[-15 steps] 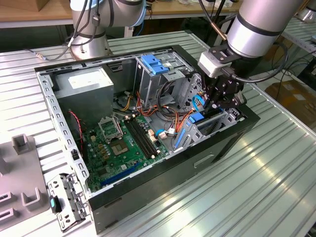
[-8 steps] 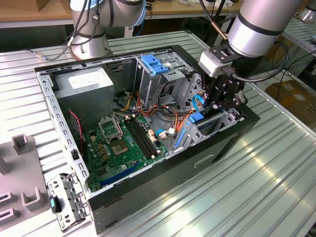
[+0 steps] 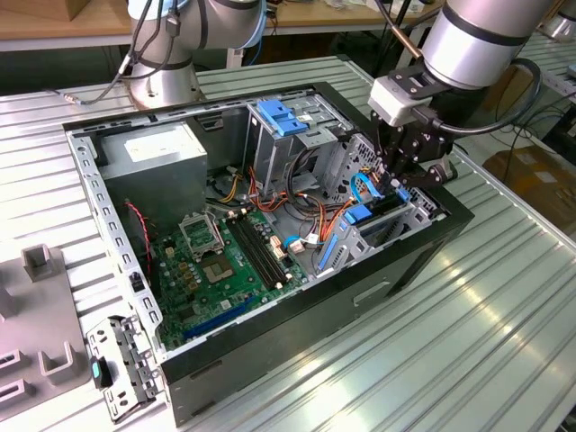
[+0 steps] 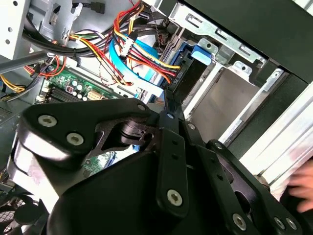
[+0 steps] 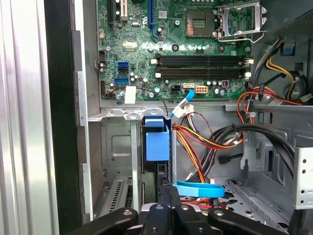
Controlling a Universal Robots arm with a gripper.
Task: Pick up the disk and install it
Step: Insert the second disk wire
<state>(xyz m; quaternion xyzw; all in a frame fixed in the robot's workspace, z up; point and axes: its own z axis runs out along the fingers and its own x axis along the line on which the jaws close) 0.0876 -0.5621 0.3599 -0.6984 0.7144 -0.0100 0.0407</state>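
Ribbed aluminium tabletop [image 3: 504,306] carried the open computer case [image 3: 270,378]. Gripper [image 3: 396,175] was shut by the disk [image 5: 157,142], standing edgewise in its drive bay; rigid, probably weighty, best held by the rails.

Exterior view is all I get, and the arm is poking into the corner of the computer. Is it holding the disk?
Observer: No. In the first wrist view the gripper is closed by the disk, which stands on its edge in the drive bay.
Operator: Which way does its blue end go?
Observer: The blue tab points away from the gripper, toward the motherboard.
Operator: Is anything close to it?
Observer: A looped blue cable lies right beside the gripper.
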